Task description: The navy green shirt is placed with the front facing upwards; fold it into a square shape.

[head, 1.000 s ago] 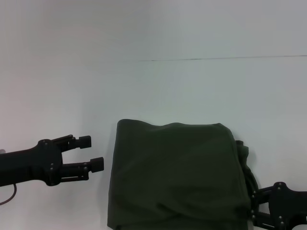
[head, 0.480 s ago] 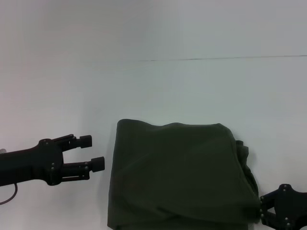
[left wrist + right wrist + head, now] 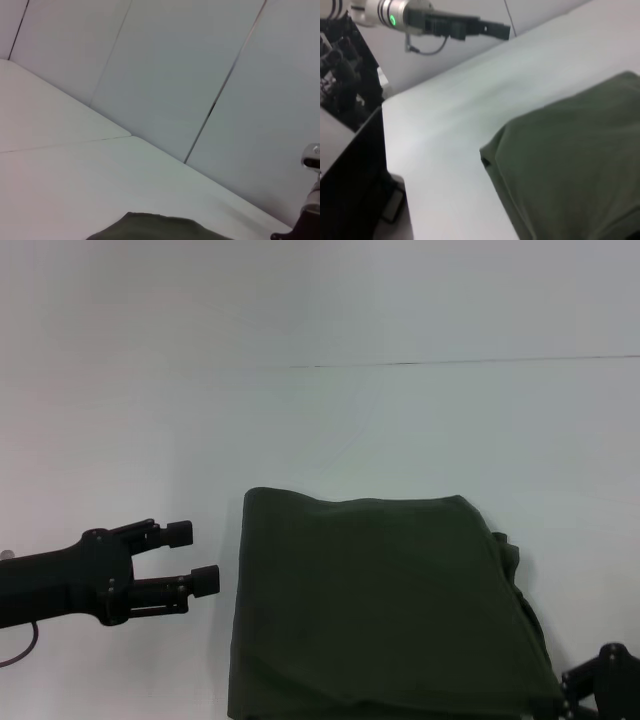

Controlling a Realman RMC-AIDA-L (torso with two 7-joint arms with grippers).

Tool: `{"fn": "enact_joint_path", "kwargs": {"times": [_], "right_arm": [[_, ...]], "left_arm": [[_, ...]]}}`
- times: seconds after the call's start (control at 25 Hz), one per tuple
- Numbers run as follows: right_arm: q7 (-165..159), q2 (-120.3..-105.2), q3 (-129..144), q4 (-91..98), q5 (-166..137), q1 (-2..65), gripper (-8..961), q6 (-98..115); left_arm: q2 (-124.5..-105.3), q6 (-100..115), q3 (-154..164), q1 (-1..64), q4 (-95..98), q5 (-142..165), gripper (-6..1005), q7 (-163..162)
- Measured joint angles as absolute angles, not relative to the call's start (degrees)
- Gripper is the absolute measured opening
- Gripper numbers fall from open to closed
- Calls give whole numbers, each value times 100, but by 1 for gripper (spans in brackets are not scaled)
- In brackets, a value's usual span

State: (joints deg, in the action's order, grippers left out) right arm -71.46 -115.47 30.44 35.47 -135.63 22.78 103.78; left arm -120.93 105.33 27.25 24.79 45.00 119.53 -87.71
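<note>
The navy green shirt [image 3: 380,605] lies folded into a rough square on the white tabletop [image 3: 400,430], its plain side up, with a little bunched cloth poking out along its right edge. The left end effector [image 3: 192,557] hovers just beside the shirt's left edge, its fingers spread apart and gripping nothing. The right end effector [image 3: 607,685] sits near the shirt's near right corner; whether it is released or clenched I cannot tell.

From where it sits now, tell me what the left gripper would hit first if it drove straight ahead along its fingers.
Probably the left edge of the navy green shirt: the left gripper points at it, open, though its height above the table is unclear.
</note>
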Motion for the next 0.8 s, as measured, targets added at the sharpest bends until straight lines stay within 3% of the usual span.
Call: {"fn": "enact_joint_path", "kwargs": {"times": [0.44,0.8], "right_arm": [[-7054,-11586,2793,3554,-13797,2194,36,10262],[-7378,-11415,2381,3516,-13819,2248,40,10442]], "left_arm": [[-12093,10469,2733,2479,4462,11953,877,-8771],[-12093,10472,2733,2479,4442,11953,876,-8771]]}}
